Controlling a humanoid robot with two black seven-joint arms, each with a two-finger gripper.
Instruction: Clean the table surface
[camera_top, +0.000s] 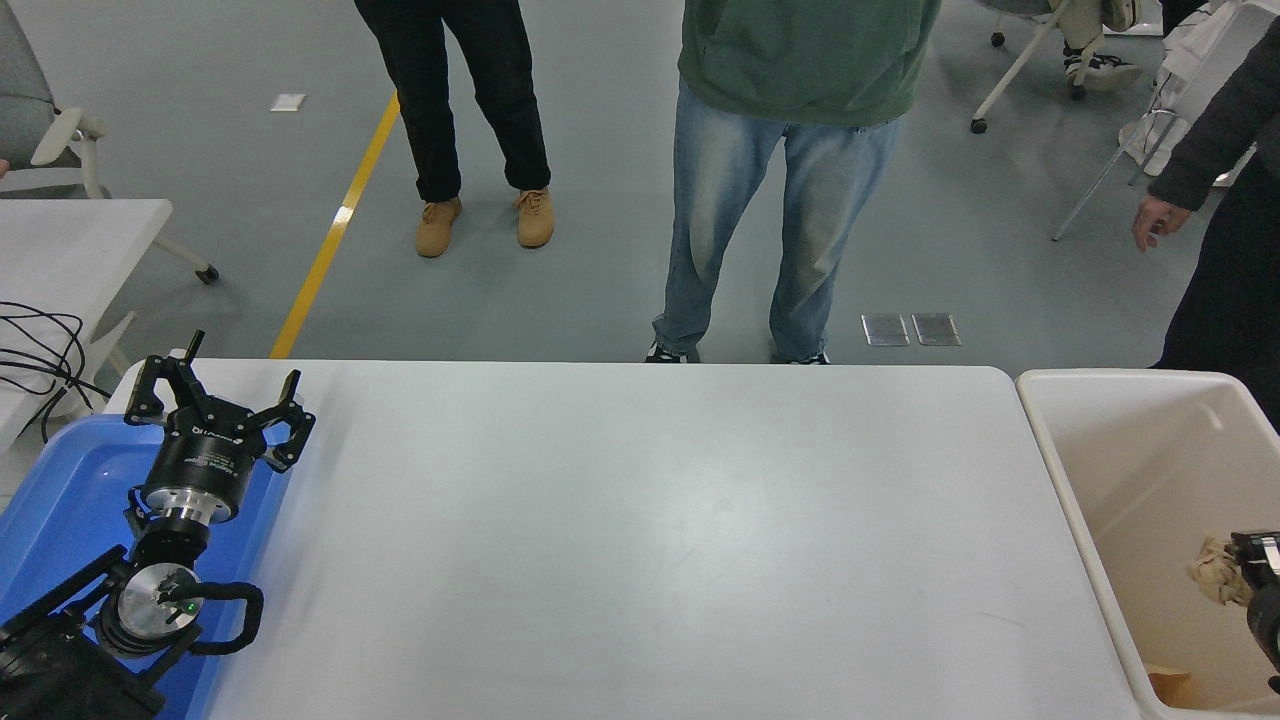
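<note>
The left gripper (215, 400) holds its fingers (290, 425) spread apart above the blue tray (60, 500), its printed label too small to read. The right gripper (1262, 590) (mostly cut off) sits inside the beige bin (1060, 470) against crumpled paper (1215, 570); I cannot tell its grip. Between them the white tabletop (640, 540) lies bare to its rounded edges.

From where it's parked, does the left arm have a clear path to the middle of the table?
Probably yes. The left gripper sits open over the blue tray, and the table surface beside it is bare, with nothing in between.
</note>
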